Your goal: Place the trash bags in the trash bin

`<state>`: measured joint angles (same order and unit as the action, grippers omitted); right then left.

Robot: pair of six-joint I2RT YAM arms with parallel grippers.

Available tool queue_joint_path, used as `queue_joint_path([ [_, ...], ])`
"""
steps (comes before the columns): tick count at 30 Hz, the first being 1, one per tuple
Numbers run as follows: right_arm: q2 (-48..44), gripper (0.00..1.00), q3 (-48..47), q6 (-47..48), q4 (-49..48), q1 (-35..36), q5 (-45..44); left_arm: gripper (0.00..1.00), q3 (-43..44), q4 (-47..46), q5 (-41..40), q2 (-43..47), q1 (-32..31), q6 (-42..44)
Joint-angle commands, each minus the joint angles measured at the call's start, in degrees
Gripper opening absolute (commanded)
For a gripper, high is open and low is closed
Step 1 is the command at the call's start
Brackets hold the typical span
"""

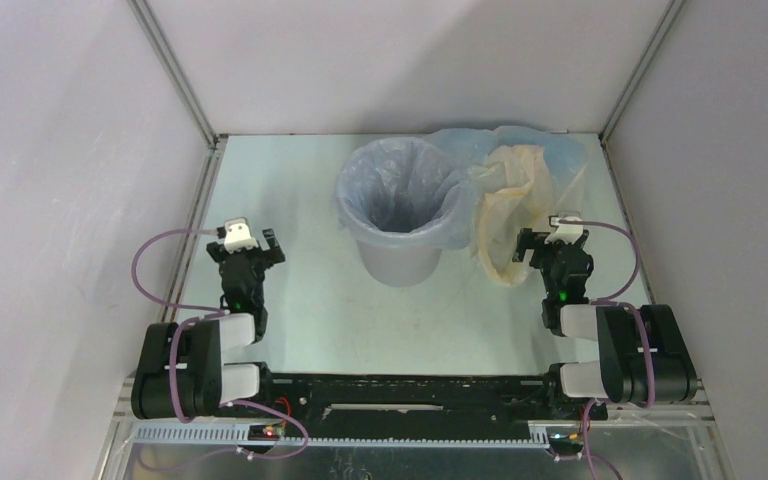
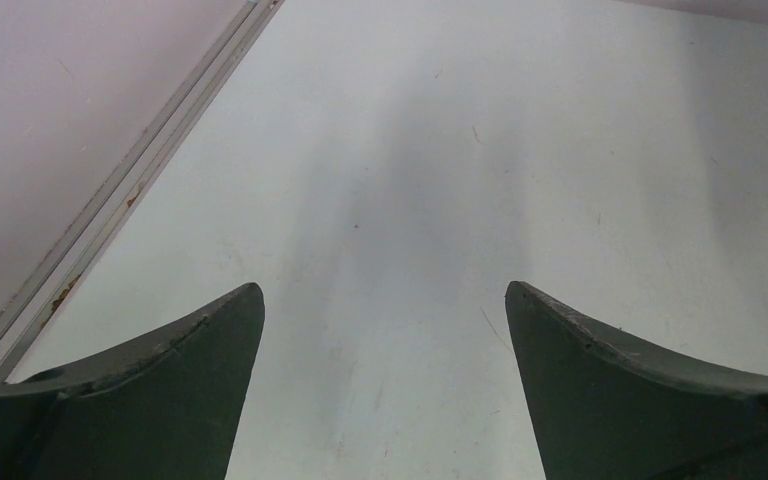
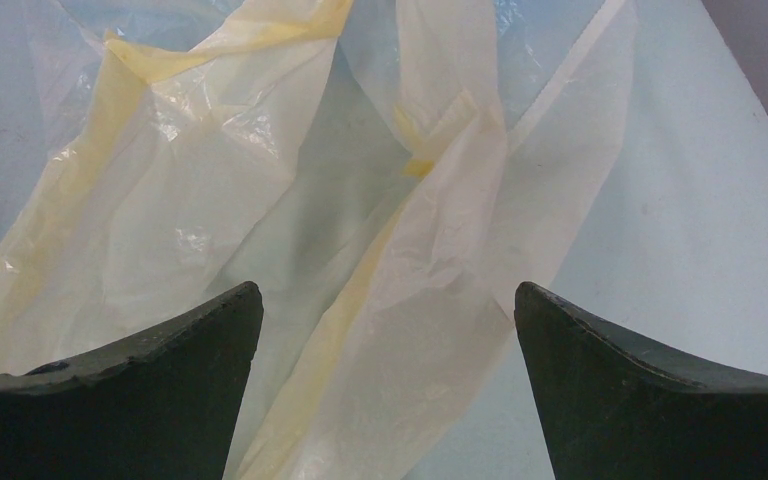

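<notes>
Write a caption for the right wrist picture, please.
Open right gripper hovering over the cream bag on the table.

Black arms, purple cables, white blocks; left tool dark, perhaps greenish.

Trash bin light grey; liner bag pale blue-grey; cream-yellow bag; pale blue bag.

No legible text or labels anywhere
</notes>
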<state>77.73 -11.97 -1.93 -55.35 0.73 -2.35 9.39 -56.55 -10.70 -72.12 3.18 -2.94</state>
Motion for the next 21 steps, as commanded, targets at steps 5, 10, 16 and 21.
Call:
queue_joint_path([
  [5,-0.04,1.0,-1.74,0.09,-1.5,-0.29,0.16,1.0,1.7,-3.21,0.29,0.31,0.27,1.53],
  [10,-0.03,1.0,-1.74,0.04,-1.51,-0.25,0.22,1.0,1.68,-3.17,-0.02,0.31,-0.04,1.79],
  [16,-0.04,1.0,-1.74,0.09,-1.5,-0.29,0.23,1.0,1.76,-3.21,-1.06,0.31,-0.63,2.06],
  [21,-0.04,1.0,-1.74,0.04,-1.46,-0.3,0.25,1.0,1.86,-3.21,-0.99,0.14,-0.61,1.89],
])
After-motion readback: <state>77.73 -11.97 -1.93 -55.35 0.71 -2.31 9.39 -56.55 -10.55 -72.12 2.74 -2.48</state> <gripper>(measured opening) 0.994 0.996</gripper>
